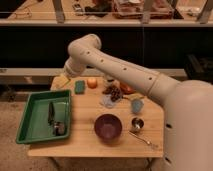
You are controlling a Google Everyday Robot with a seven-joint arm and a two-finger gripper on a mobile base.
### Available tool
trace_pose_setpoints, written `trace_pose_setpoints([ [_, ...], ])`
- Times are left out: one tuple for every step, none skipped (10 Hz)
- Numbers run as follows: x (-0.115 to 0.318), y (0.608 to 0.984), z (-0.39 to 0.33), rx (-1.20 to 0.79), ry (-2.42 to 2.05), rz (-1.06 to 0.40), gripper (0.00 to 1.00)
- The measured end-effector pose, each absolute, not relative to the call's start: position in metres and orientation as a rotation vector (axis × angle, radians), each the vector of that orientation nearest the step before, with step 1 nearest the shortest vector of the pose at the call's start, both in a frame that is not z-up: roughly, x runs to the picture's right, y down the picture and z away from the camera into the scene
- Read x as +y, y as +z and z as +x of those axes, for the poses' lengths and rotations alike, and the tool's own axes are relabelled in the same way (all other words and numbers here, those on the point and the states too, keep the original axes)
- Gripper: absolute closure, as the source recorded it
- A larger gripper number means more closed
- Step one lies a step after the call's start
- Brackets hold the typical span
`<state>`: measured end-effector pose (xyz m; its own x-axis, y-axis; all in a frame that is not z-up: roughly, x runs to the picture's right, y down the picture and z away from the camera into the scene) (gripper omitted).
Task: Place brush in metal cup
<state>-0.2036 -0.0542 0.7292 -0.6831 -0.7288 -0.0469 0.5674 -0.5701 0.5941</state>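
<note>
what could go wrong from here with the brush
The hand hangs over the table's back-left corner, away from the brush, which lies in the green tray near its wall: an awkward grasp. The metal cup is small, crowded by the purple bowl, blue cup and fork; it may tip.

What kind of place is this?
Probably a robotics lab: wooden table staged with a green tray holding the brush, cluttered benches behind. The gripper hangs over the table's far-left corner.

Brush (52, 115): dark, flat in green tray (30, 134), head nearward. Metal cup (137, 124): shiny, upright, beside purple bowl (108, 126). Gripper (64, 79): beyond tray's far edge.
</note>
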Motion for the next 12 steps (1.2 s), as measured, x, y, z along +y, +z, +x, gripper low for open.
trace_pose_setpoints([
  [-0.042, 0.728, -0.223, -0.719, -2.287, 0.369, 0.2],
  [-0.023, 0.73, -0.241, -0.724, -2.332, 0.354, 0.2],
  [-0.011, 0.735, -0.249, -0.728, -2.358, 0.34, 0.2],
  [-0.004, 0.74, -0.251, -0.732, -2.372, 0.327, 0.2],
  [-0.005, 0.74, -0.25, -0.728, -2.372, 0.327, 0.2],
  [-0.007, 0.741, -0.248, -0.72, -2.373, 0.324, 0.2],
  [-0.006, 0.741, -0.25, -0.723, -2.374, 0.326, 0.2],
  [-0.006, 0.74, -0.25, -0.725, -2.373, 0.326, 0.2],
  [-0.006, 0.741, -0.248, -0.722, -2.376, 0.322, 0.2],
  [-0.006, 0.74, -0.248, -0.726, -2.383, 0.321, 0.2],
  [-0.001, 0.737, -0.252, -0.74, -2.415, 0.336, 0.2],
  [0.01, 0.73, -0.26, -0.759, -2.455, 0.356, 0.2],
])
